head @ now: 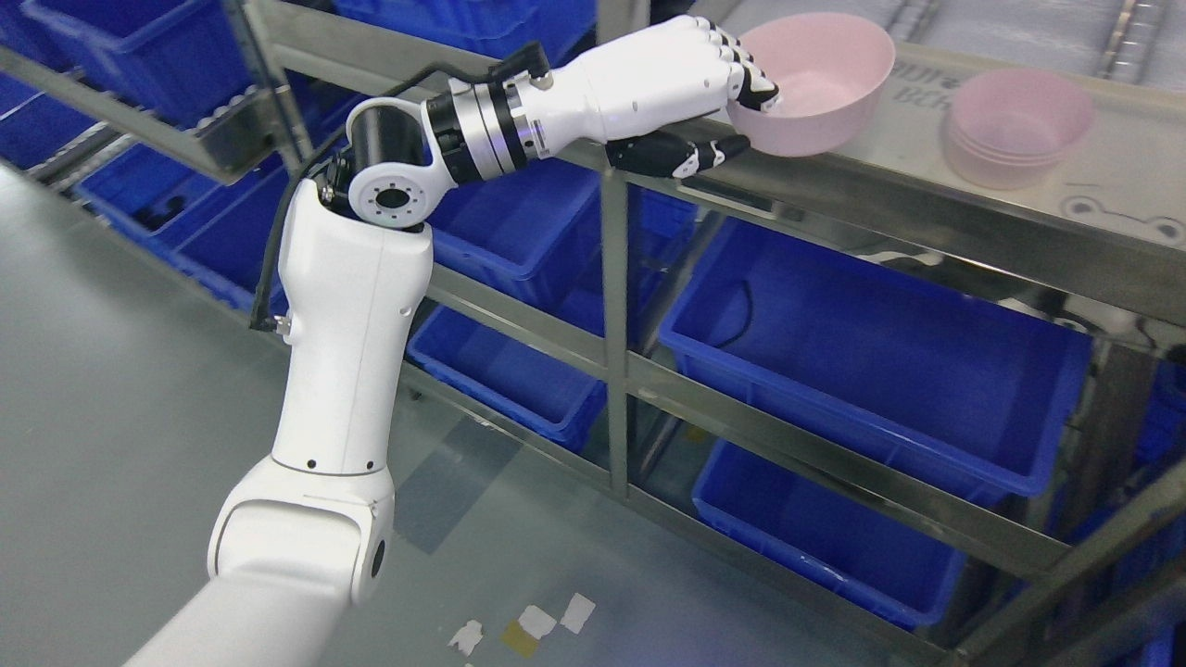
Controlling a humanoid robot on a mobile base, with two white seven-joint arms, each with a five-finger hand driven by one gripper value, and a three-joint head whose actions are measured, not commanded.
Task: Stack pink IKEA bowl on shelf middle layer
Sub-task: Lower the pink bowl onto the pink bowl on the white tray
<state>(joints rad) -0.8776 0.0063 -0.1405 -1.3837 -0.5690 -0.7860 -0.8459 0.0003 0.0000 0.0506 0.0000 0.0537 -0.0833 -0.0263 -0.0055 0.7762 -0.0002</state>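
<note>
Left arm rises from the near left, its robot hand (713,97) clamped on the rim of a pink bowl (815,83) held tilted above the shelf (927,199) edge. Grasp looks done (right arm unseen); carrying it right onto the stack of pink bowls (1019,125) remains.

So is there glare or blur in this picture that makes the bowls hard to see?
Head view: the steel shelf reflects soft light, but no glare hides anything. The left hand and the pink bowl it grips are sharp. The stack of pink bowls is clear too. The print on the shelf near the bowls is faint but can be made out. The blue bins below look slightly soft.
</note>
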